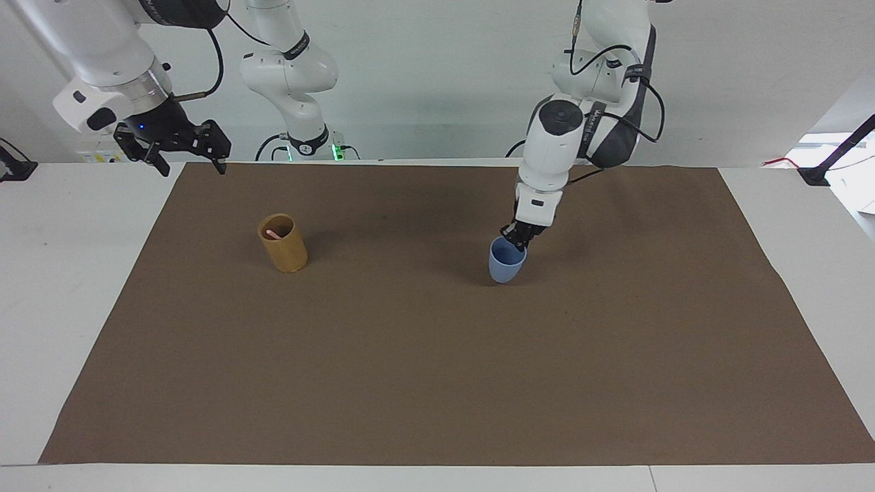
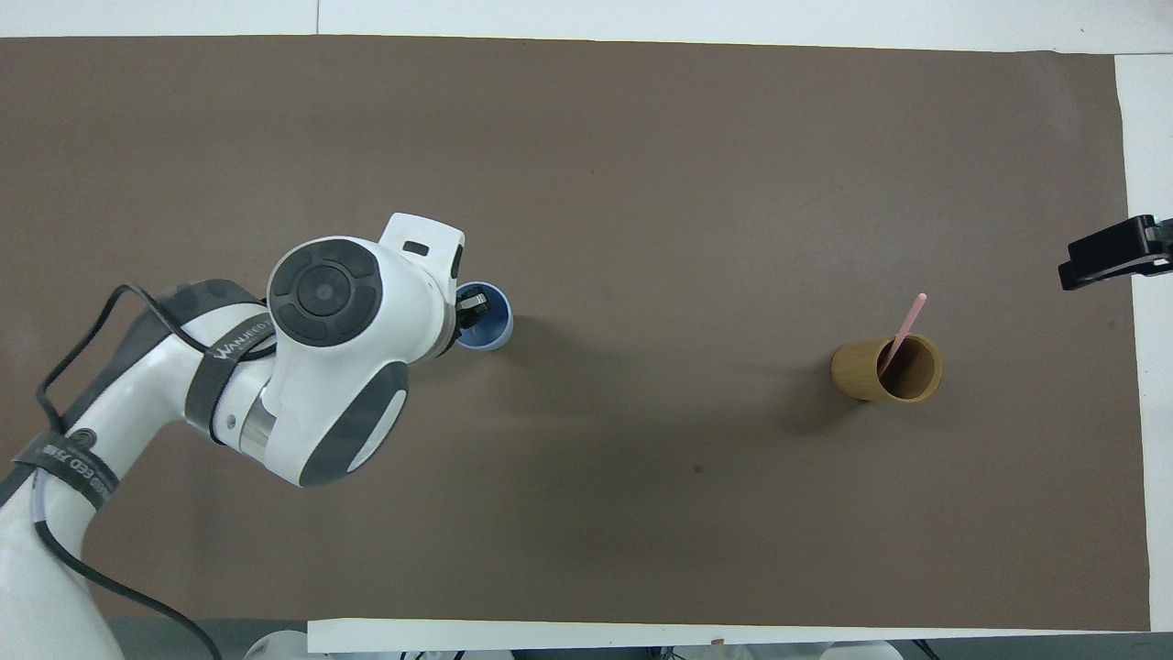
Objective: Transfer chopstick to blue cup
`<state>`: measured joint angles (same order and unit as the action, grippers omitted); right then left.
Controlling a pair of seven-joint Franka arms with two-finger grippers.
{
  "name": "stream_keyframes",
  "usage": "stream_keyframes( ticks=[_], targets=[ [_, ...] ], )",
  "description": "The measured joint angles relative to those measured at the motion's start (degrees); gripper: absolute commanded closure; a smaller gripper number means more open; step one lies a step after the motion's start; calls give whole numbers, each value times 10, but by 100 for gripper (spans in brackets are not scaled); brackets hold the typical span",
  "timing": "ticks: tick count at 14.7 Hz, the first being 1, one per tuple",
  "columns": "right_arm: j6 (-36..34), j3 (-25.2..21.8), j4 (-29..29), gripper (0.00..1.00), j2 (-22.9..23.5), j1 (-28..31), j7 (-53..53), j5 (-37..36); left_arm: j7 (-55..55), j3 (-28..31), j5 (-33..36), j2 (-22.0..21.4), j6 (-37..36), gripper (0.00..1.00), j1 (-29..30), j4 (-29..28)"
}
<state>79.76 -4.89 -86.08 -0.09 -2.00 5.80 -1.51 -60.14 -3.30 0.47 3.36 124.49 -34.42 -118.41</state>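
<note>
The blue cup (image 1: 506,261) (image 2: 487,318) is near the middle of the brown mat, upright, and my left gripper (image 1: 517,236) (image 2: 469,306) is shut on its rim, on the side toward the left arm's end of the mat. A pale pink chopstick (image 2: 904,331) (image 1: 272,234) leans in the tan cup (image 1: 283,243) (image 2: 887,369) toward the right arm's end of the table, its tip sticking out past the rim. My right gripper (image 1: 182,146) (image 2: 1111,260) hangs open over the mat's edge at that end, away from the tan cup.
The brown mat (image 1: 437,383) covers most of the white table (image 1: 61,273). Only the two cups stand on it.
</note>
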Motion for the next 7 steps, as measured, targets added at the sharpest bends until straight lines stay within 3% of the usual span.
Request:
stream_keyframes(
  ticks=[3, 4, 5, 6, 7],
  targets=[
    [22, 0, -3, 0, 0, 0, 0, 0, -3, 4, 0, 5, 8, 94, -4, -3],
    [46, 0, -13, 0, -1, 0, 0, 2, -3, 6, 0, 5, 10, 87, -3, -3],
    [74, 1, -29, 0, -4, -1, 0, 6, -3, 8, 0, 6, 10, 75, -3, -4],
    [106, 2, -50, 0, -9, -2, 3, 13, -3, 9, 0, 6, 11, 49, -3, -4],
    [143, 3, -75, 0, -16, -4, 9, 22, -3, 9, 0, 6, 12, 34, -3, -4]
  ],
)
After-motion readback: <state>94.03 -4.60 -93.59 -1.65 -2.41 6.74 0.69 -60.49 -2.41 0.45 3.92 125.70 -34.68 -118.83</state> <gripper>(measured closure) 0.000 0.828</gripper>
